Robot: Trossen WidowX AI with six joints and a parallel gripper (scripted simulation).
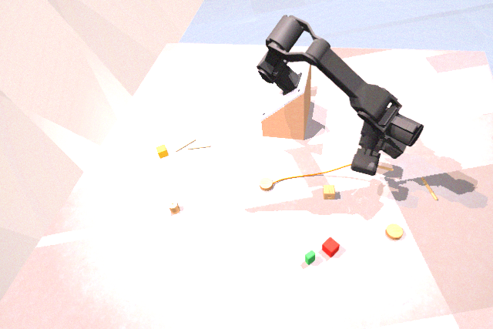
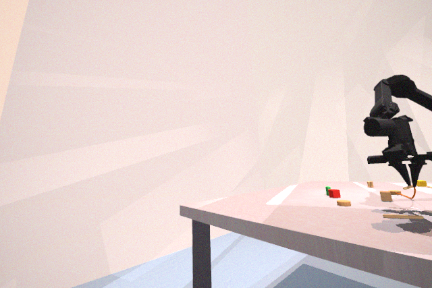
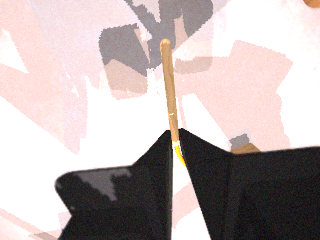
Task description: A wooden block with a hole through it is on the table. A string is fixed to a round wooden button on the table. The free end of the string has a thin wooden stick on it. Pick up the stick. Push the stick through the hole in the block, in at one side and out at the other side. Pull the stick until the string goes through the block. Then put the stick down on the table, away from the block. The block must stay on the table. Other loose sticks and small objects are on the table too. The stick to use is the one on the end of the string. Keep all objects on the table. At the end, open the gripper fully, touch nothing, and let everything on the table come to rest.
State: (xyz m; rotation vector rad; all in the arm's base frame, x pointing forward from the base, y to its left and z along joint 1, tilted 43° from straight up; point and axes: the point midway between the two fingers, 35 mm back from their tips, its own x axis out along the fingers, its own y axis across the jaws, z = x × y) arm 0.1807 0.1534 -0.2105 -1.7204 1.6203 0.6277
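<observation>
My gripper (image 2: pixel 412 186) (image 3: pixel 174 133) is shut on the string's thin wooden stick (image 1: pixel 386 167) (image 2: pixel 406 187) (image 3: pixel 169 85), near its string end. The stick is held above the table, its free end reaching out beyond the fingertips. The orange string (image 1: pixel 306 174) (image 2: pixel 414 192) (image 3: pixel 179 154) hangs from the fingers and runs to the round button (image 1: pixel 266 184) (image 2: pixel 395 192) on the table. The wooden block (image 1: pixel 329 193) (image 2: pixel 385 196) (image 3: pixel 246 148) stands on the table between button and gripper, to the near side of the string. Its hole cannot be made out clearly.
A loose stick (image 1: pixel 429 189) (image 2: pixel 403 216) lies to the right of the gripper. A wooden disc (image 1: pixel 394 231) (image 2: pixel 343 202), red cube (image 1: pixel 330 246) (image 2: pixel 334 193) and green block (image 1: pixel 310 257) (image 2: pixel 327 190) lie nearer. A yellow cube (image 1: pixel 162 151), two thin sticks and a small wooden piece (image 1: pixel 174 208) are at left.
</observation>
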